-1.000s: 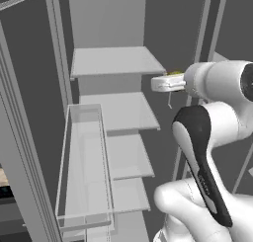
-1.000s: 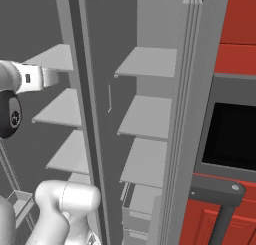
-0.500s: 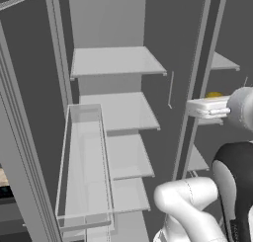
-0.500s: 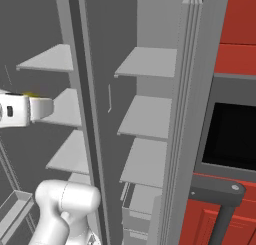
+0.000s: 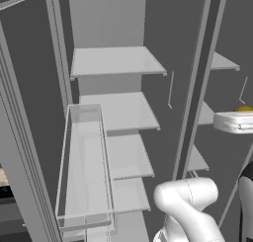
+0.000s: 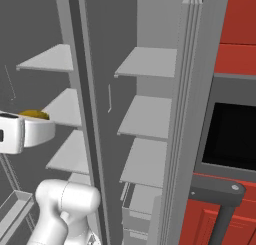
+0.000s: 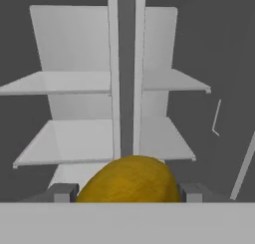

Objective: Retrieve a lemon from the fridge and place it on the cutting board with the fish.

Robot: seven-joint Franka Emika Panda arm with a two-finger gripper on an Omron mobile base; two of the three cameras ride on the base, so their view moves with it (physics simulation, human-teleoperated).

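Observation:
The lemon (image 7: 127, 181), dark yellow, sits between the two fingertips of my gripper (image 7: 127, 192), which is shut on it. From the left base view the lemon (image 5: 244, 108) peeks over the white hand at the right edge, level with the middle shelves. In the right base view the lemon (image 6: 34, 114) rests atop the hand at the left edge. The fridge (image 5: 116, 63) stands open ahead, with pale grey shelves either side of a centre post (image 7: 124, 63). The cutting board and the fish are out of view.
A clear door bin (image 5: 84, 162) hangs on the open left door. The right door's edge (image 6: 192, 89) stands close on the right, with red cabinets and a black oven front (image 6: 232, 134) beyond it. Another clear bin (image 6: 12, 209) lies low at the left.
The hand with the lemon has swung rightward and lower in the left base view, away from the left shelves and across the centre post. The grip has stayed the same.

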